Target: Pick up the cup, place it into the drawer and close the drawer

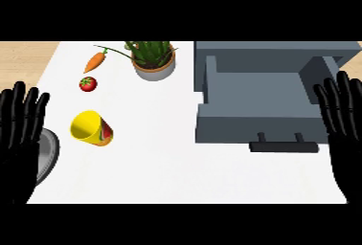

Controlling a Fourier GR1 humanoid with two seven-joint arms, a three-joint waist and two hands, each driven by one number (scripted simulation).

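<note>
On the white worktop, the yellow tapered cup stands upright at the left. Behind it sits a small red tomato, then an orange carrot. A potted green plant stands right of the carrot. The open grey drawer fills the right side.

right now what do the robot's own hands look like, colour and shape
Both the left hand and the right hand are plain black, with long, slim fingers faintly ridged by segment lines. No markings, cables or sleeves show. The forearms are not visible as separate parts; only black shapes reach the view's lower edge.
</note>
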